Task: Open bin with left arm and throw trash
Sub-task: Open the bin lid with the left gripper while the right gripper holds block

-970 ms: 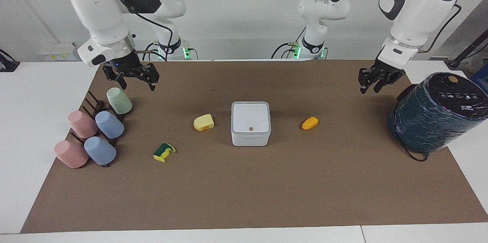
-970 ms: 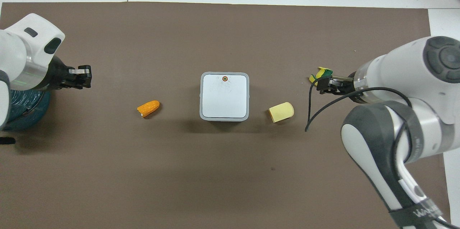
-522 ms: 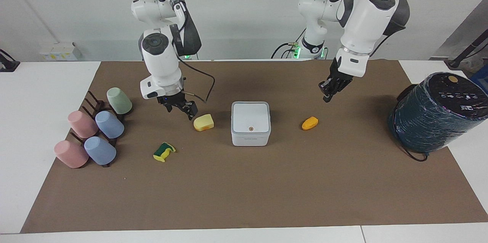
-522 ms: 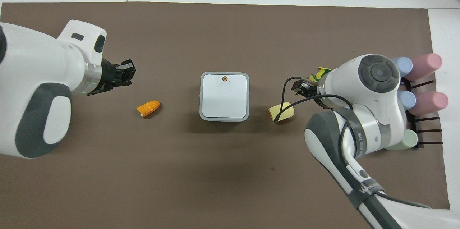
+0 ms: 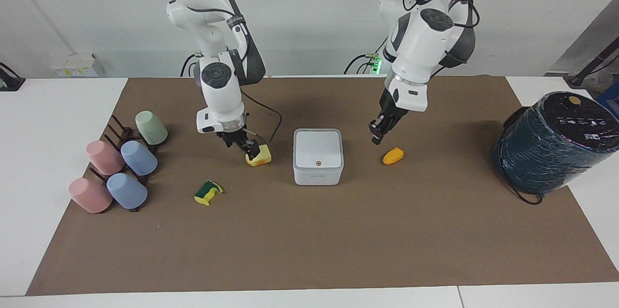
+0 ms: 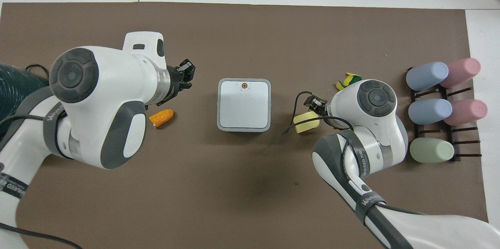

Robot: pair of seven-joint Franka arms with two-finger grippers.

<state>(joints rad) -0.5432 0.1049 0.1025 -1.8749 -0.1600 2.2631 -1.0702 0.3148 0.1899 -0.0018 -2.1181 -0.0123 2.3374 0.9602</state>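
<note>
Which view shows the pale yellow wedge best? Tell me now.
The facing view: the pale yellow wedge lies almost whole beside the bin, with the right gripper down at its edge. In the overhead view, the wedge is partly covered by the right arm and its cable.

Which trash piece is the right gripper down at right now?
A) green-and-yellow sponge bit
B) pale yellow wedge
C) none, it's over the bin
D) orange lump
B: in the facing view the right gripper sits at the pale yellow wedge beside the closed bin.
</note>
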